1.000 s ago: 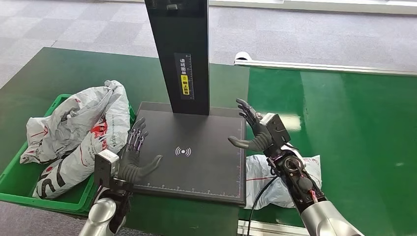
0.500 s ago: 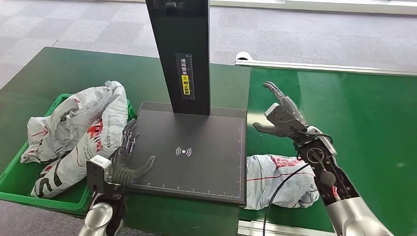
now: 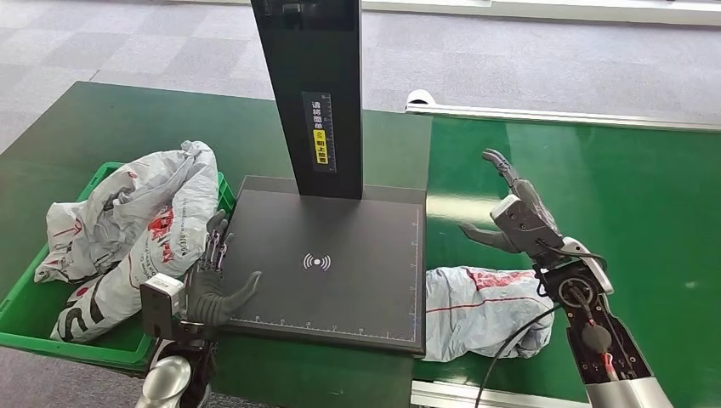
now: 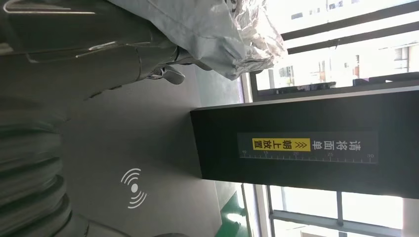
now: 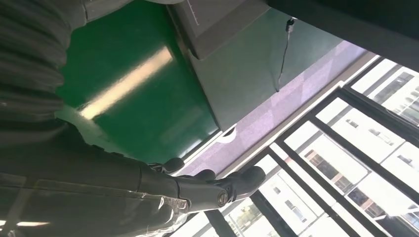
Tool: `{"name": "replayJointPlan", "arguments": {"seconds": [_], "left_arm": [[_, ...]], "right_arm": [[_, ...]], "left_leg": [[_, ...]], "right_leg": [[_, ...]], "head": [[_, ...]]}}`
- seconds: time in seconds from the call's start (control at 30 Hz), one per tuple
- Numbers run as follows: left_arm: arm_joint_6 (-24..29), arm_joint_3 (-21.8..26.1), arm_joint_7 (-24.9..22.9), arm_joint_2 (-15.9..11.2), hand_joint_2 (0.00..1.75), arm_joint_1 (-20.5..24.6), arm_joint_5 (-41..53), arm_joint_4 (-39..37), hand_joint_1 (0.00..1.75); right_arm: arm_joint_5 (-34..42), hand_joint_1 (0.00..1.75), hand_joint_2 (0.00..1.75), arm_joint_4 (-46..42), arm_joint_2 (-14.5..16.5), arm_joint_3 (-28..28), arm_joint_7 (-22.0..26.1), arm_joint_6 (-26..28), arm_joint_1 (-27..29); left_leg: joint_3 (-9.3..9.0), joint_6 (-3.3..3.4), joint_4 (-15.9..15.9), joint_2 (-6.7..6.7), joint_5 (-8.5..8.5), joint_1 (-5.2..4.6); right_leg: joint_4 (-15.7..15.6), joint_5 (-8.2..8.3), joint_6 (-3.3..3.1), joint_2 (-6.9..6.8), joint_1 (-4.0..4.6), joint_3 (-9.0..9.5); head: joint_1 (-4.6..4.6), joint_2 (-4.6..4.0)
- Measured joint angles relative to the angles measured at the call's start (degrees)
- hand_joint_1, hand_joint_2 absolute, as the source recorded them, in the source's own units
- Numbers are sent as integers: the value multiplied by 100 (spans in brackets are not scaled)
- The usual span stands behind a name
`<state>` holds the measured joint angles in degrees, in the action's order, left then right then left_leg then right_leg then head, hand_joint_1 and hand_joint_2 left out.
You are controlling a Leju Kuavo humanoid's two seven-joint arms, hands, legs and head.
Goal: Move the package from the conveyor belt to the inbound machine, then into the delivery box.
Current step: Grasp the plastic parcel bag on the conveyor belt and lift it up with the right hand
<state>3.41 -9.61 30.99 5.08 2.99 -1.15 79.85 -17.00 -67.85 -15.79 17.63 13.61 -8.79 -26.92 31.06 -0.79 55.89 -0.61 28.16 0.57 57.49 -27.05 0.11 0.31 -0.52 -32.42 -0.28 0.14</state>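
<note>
A crumpled white package (image 3: 478, 308) with red print lies on the green conveyor belt (image 3: 612, 204), beside the right edge of the black inbound machine's flat plate (image 3: 327, 263). My right hand (image 3: 519, 214) hovers open above the belt, just beyond the package, fingers spread and holding nothing. Over the plate's left front corner my left hand (image 3: 212, 279) is open too, fingers pointing forward. The green delivery box (image 3: 25, 319) at the left holds several white bags (image 3: 136, 229). The left wrist view looks across the plate (image 4: 138, 143) to the machine's black post (image 4: 306, 143).
The machine's black post (image 3: 315, 93) rises from the back of the plate, with a yellow label. A silver rail (image 3: 561, 117) edges the belt at the back. Grey tiled floor lies beyond.
My right hand has swung from over the plate's right edge out to the right, above the belt, uncovering the package. My left hand has barely moved from the plate's front corner.
</note>
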Motion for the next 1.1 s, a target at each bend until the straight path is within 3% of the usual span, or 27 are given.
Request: {"name": "replayJointPlan", "arguments": {"seconds": [0.13, 0.3, 0.4, 0.53, 0.77, 0.8, 0.9, 0.93, 1.1], "left_arm": [[-1, 31, 14, 49, 175, -16, -14, 15, 0], [-45, 65, -83, 105, 175, -19, 63, 128, 0], [-116, 68, -171, 134, 175, -7, 125, 162, 0], [-164, 66, -249, 172, 175, 61, 172, 163, 0], [-154, 43, -434, 221, 175, 204, 197, 134, 0], [-153, 37, -445, 223, 175, 209, 201, 125, 0], [-150, 16, -460, 240, 175, 239, 211, 47, 0], [-145, 13, -461, 251, 175, 248, 213, 18, 0], [-122, 10, -459, 281, 175, 254, 213, -50, 0]], "right_arm": [[-389, 0, 175, -161, -88, -99, -487, 39, 373], [-1349, 0, 175, -198, -190, -297, -1120, 301, 1125], [-1721, 0, 175, -292, -192, -429, -1428, 179, 1639], [-1859, 0, 175, -358, -168, -529, -1538, -94, 2077], [-2167, 0, 175, -193, 10, -574, -1597, -221, 2198], [-2219, 22, 175, -165, 35, -585, -1609, -241, 2207], [-2461, 153, 175, -55, 93, -596, -1661, -381, 2199], [-2558, 175, 175, 3, 117, -593, -1662, -390, 2176], [-2789, 175, 175, 252, 238, -594, -1615, -215, 2027]], "left_leg": [[3, 0, 0, -9, 1, 0], [9, 2, 0, -11, 4, 0], [10, 2, -1, -13, 4, 0], [7, 2, -3, -2, 4, 0], [-2, 1, -2, 0, 2, 0], [-3, 1, -2, 0, 2, 0], [-3, 2, -2, -1, 3, 0], [-3, 2, -2, 0, 3, 0], [-12, 2, -2, 0, 3, 0]], "right_leg": [[0, -3, 2, -10, 0, 0], [-2, -4, 3, -13, 0, -3], [-3, -4, 3, -15, 0, -3], [-3, -4, 2, -5, 0, -3], [-3, -3, 2, -3, 0, 3], [-3, -4, 3, -3, 0, 3], [-3, -4, 3, -4, 0, 4], [-3, -4, 3, -4, 0, 5], [-4, -4, 3, -4, 0, 16]], "head": [[1, 1], [1, 0], [1, 0], [0, 1], [0, 0], [-1, -1], [1, -1], [1, -1], [0, 0]]}}
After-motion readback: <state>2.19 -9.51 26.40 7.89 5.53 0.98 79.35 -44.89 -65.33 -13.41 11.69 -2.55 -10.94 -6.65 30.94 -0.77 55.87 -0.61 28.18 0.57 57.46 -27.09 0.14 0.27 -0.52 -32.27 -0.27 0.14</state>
